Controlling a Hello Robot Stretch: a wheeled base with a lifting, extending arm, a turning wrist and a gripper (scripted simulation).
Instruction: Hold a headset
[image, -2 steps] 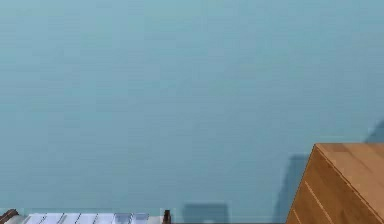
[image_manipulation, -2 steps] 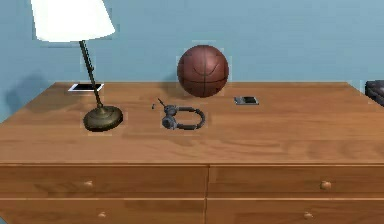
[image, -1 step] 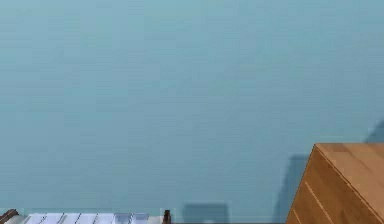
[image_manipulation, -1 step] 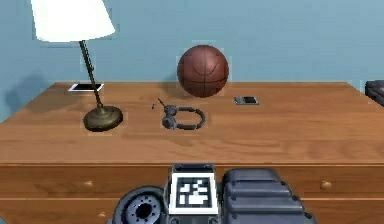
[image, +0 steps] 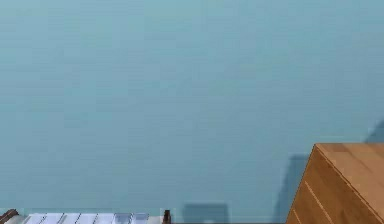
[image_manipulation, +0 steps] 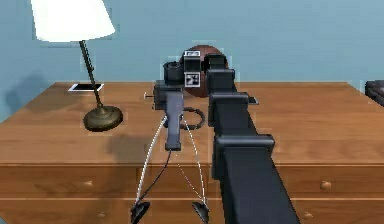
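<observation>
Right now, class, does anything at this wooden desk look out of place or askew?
One thing: a headset dangles from the claw, thin bands arching down to two dark earpads in front of the drawers. The lamp stands upright.

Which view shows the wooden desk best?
The arm side view: the wooden desk spans it, top and drawer fronts visible. The forward view catches a wooden corner at its lower right, likely the same desk.
</observation>
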